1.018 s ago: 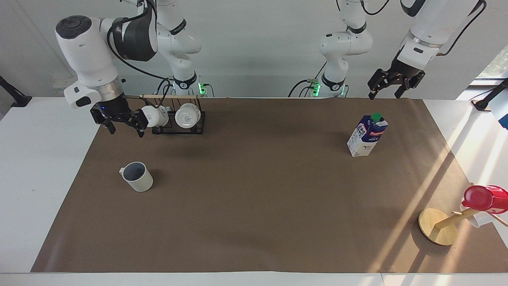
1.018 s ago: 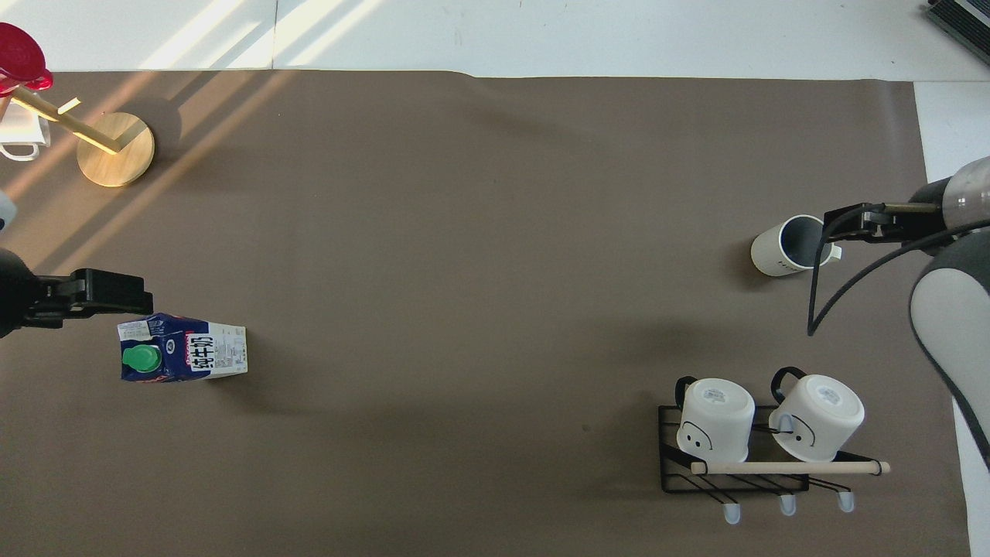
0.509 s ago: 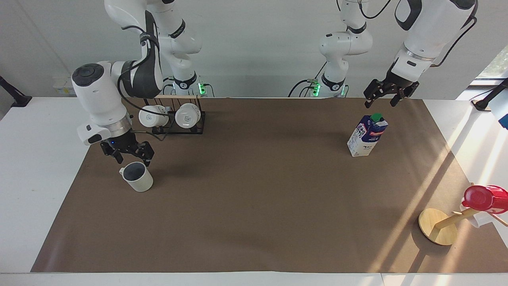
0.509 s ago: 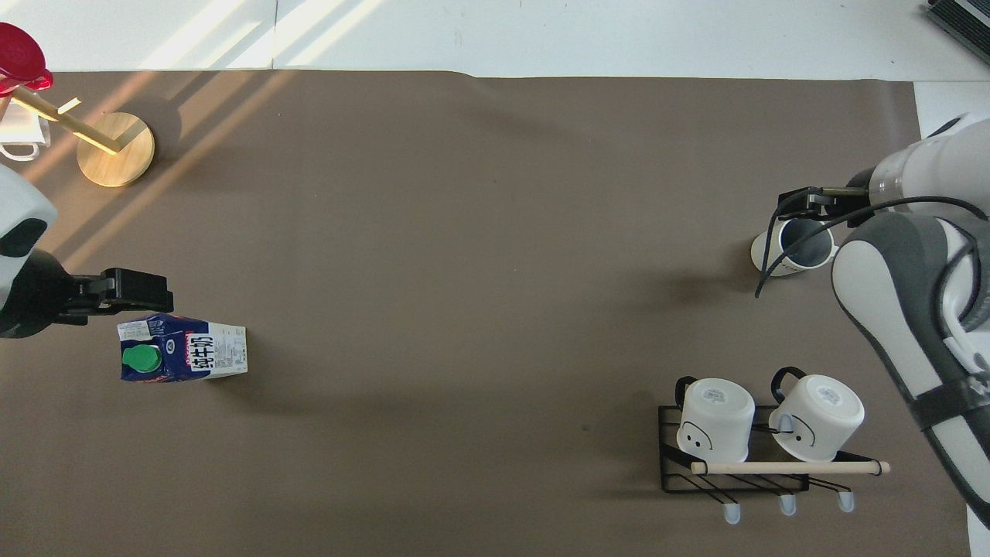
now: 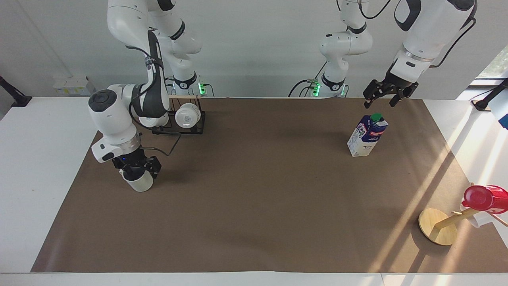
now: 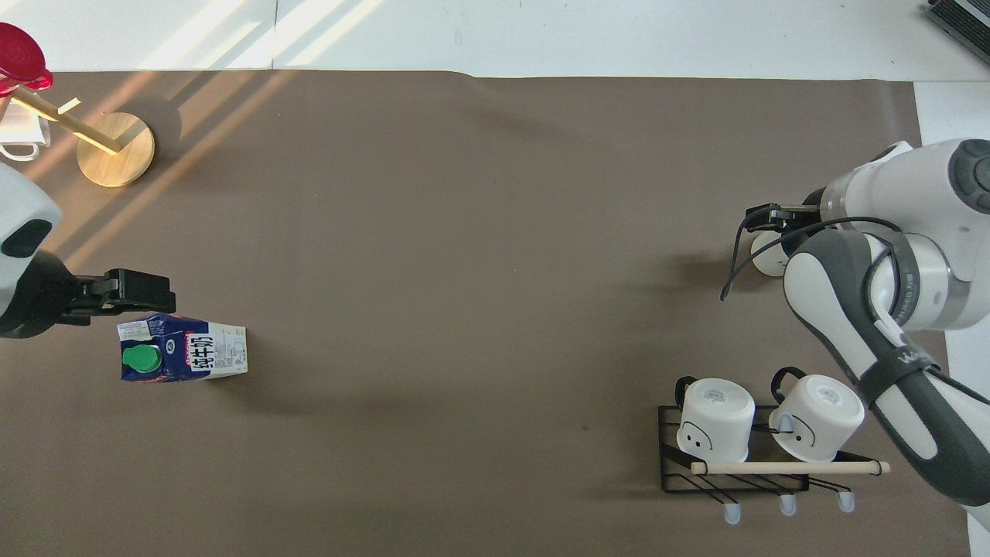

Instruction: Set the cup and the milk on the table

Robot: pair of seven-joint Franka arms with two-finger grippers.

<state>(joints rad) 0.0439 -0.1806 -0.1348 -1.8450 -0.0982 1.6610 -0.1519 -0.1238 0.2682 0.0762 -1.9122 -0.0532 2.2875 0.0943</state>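
Two arms had moved in the last second. The right gripper (image 5: 136, 169) had come down from beside the black rack (image 5: 178, 126) to the cup (image 5: 137, 180), and its fingers now stood open around the rim, not yet pressed on it. The cup itself had not moved; it stood upright on the brown mat (image 5: 254, 206) toward the right arm's end of the table (image 5: 35, 167), farther from the robots than the rack. The left gripper (image 5: 384, 97) had shifted only a little and hung open in the air over the milk (image 5: 367, 136), clearly apart from its green cap. The milk stood upright on the mat at the left arm's end.

I judged that the cup was about to be grasped first, while the milk would need a further descent.

The mat was flat and mostly bare, so there was much room in the middle. Two white mugs (image 6: 769, 422) hung on the rack, and a red cup (image 5: 485, 198) sat on a wooden stand (image 5: 436, 226) in the sunlight.
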